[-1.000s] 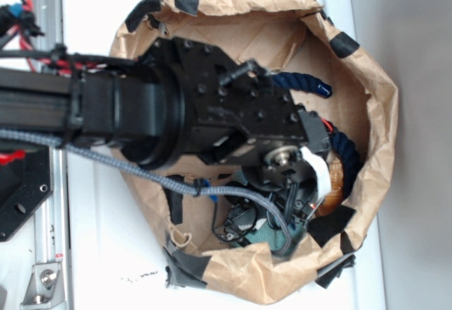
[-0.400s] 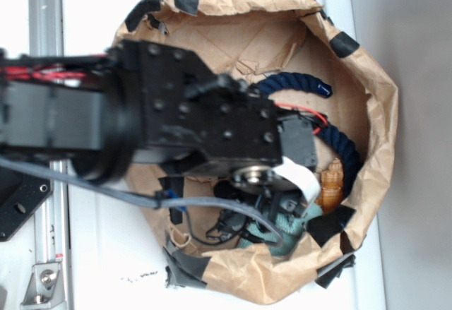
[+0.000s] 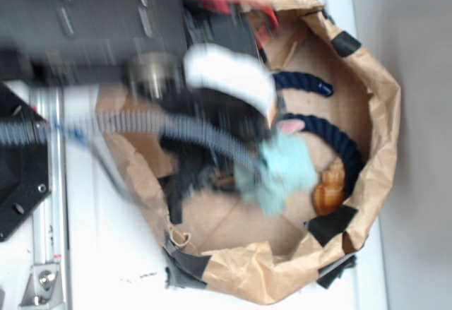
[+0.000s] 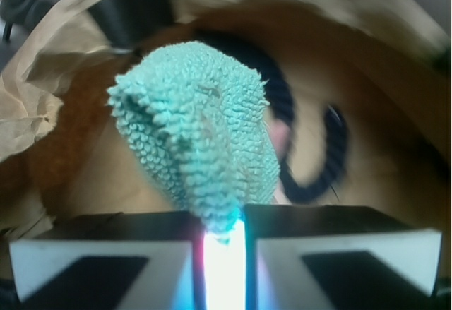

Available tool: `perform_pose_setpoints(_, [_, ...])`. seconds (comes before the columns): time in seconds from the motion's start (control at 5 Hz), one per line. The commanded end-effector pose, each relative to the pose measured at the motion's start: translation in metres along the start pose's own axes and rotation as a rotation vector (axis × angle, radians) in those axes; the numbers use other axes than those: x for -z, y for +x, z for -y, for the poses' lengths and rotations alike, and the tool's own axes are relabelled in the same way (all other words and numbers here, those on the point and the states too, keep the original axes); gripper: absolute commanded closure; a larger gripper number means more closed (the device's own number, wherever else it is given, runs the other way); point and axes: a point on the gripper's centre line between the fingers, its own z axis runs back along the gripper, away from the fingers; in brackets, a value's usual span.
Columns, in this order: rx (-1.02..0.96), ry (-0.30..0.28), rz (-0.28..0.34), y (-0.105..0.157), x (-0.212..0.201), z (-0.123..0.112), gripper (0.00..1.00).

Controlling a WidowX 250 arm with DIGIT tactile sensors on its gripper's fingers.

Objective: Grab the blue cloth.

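The blue cloth (image 4: 198, 140) is a light teal terry lump hanging from my gripper (image 4: 220, 219), whose jaws are shut on its end. In the exterior view the blue cloth (image 3: 282, 172) hangs blurred above the floor of the brown paper bag (image 3: 374, 112), below the dark, blurred gripper (image 3: 251, 162). The arm is lifted and smeared by motion.
A thick dark navy rope (image 3: 332, 130) curls along the bag's right inner wall and shows in the wrist view (image 4: 332, 147). A pink plush bit (image 3: 289, 124) peeks beside the rope. A brown toy (image 3: 328, 190) lies at the lower right. Black tape patches the bag's rim.
The arm has risen up and to the left out of the bag's bottom, pulling the blue cloth up with it. The cloth now hangs clear of the bag floor.
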Motion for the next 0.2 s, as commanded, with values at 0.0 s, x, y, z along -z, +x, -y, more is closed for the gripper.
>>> perform_pose_setpoints(0.0, [-0.297, 0.051, 0.044, 0.0033, -0.0546, -0.01, 1.0])
